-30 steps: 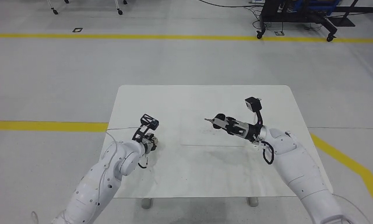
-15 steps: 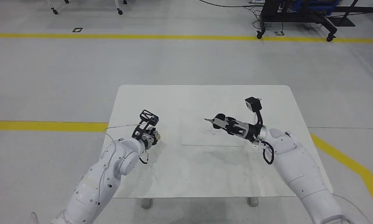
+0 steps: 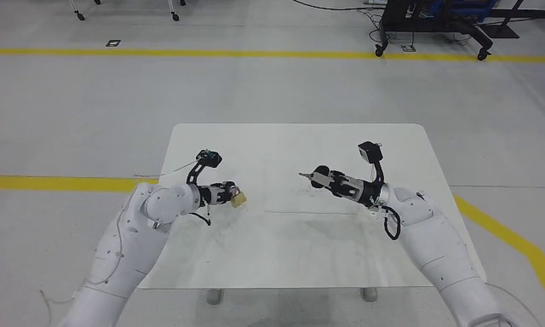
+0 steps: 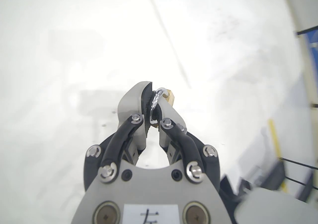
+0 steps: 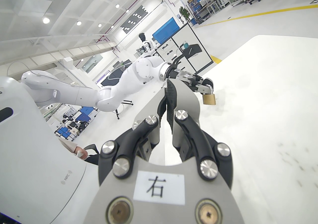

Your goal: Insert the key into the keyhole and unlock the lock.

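Observation:
In the top view my left gripper (image 3: 228, 193) holds a small brass padlock (image 3: 240, 198) just above the left half of the white table (image 3: 298, 250). The left wrist view shows this gripper (image 4: 153, 103) shut on the silver shackle, with the brass body (image 4: 170, 96) sticking out past the fingertips. My right gripper (image 3: 317, 177) is near the table's middle, shut on a key (image 3: 304, 175) whose thin metal tip points toward the lock. Seen from the right wrist, its fingers (image 5: 171, 96) are pressed together and the padlock (image 5: 209, 99) hangs from the left gripper (image 5: 205, 85) farther off.
A faint rectangular outline (image 3: 281, 209) is marked on the tabletop between the two arms. The table's front edge (image 3: 298, 286) lies close below both forearms. Around the table is grey floor with yellow lines (image 3: 68, 184).
My left arm has swung its wrist round and carried the padlock rightward toward the table's middle, the lock not yet lined up with the key. The right arm and key have stayed put.

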`<action>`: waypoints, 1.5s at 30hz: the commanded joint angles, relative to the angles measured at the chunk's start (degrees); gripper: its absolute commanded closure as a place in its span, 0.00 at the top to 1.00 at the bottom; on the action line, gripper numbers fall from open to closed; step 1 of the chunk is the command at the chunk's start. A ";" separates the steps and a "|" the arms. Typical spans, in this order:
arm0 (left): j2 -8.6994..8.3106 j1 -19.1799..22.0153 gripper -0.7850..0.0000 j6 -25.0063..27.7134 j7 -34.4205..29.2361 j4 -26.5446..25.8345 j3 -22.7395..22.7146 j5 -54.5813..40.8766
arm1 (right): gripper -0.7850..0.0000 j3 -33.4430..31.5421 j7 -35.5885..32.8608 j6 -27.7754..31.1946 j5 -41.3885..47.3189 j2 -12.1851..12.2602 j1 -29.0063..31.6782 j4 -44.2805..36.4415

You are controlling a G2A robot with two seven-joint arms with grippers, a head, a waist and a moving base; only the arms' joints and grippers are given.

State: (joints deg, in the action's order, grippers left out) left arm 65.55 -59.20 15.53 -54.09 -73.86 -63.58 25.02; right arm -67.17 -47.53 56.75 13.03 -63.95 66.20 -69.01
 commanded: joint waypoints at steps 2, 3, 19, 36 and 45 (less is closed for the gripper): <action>0.73 2.49 0.00 1.51 -1.00 3.79 1.79 -8.25 | 0.00 0.00 0.00 0.00 0.00 0.00 0.00 0.00; 0.73 2.49 0.00 1.51 -1.00 3.79 1.79 -8.25 | 0.00 0.00 0.00 0.00 0.00 0.00 0.00 0.00; 4.87 9.57 0.00 -1.12 -21.18 27.76 2.91 -54.12 | 0.00 4.52 8.54 -2.56 2.41 -2.02 -2.59 3.95; 10.58 19.83 0.00 -5.84 -32.26 41.81 10.10 -63.80 | 0.00 5.99 13.64 0.78 1.92 -3.17 -4.07 7.57; 11.60 18.32 0.00 -17.97 -26.02 39.28 11.39 -65.53 | 0.00 5.53 15.03 -0.76 0.71 -3.13 -3.65 6.83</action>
State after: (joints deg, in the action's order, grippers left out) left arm 76.85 -41.27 0.70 -81.18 -34.37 -52.68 -40.44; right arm -61.34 -33.40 56.99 14.53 -67.11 62.32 -61.74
